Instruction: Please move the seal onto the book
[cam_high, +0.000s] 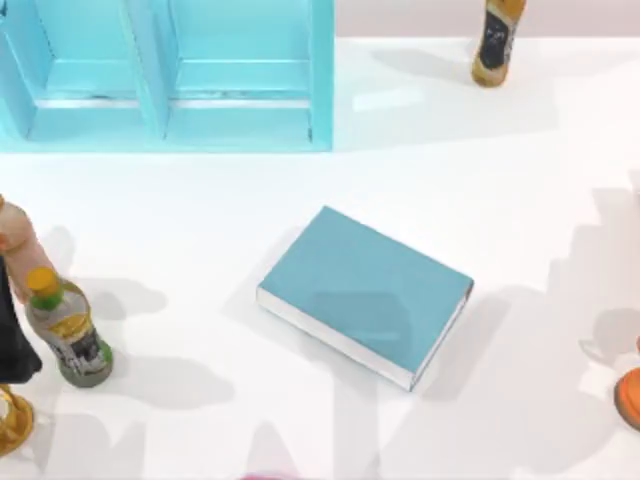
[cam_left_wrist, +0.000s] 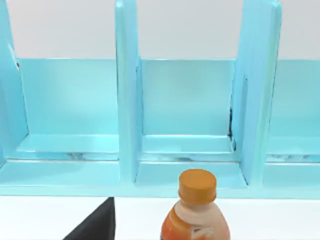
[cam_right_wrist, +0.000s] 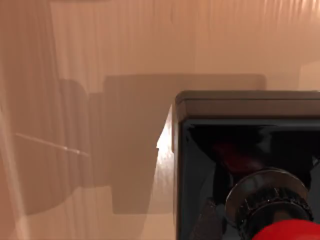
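Observation:
The book (cam_high: 365, 290), teal-blue with white page edges, lies flat and slightly turned in the middle of the table. Nothing rests on its cover. The seal (cam_right_wrist: 250, 150) appears very close in the right wrist view. It has a black blocky body with a metal collar and a glossy red knob (cam_right_wrist: 290, 232) nearest the camera. My right arm's wrist is just above it, looking down past the knob onto a bare surface. Arm shadows fall across the right side of the table in the top view.
A light-blue shelf unit (cam_high: 170, 70) stands at the back left. A bottle (cam_high: 495, 40) is at the back right. At the left edge are a yellow-capped bottle (cam_high: 68, 330), a black object (cam_high: 15, 345) and a gold item (cam_high: 12, 420). An orange object (cam_high: 630, 395) sits at the right edge.

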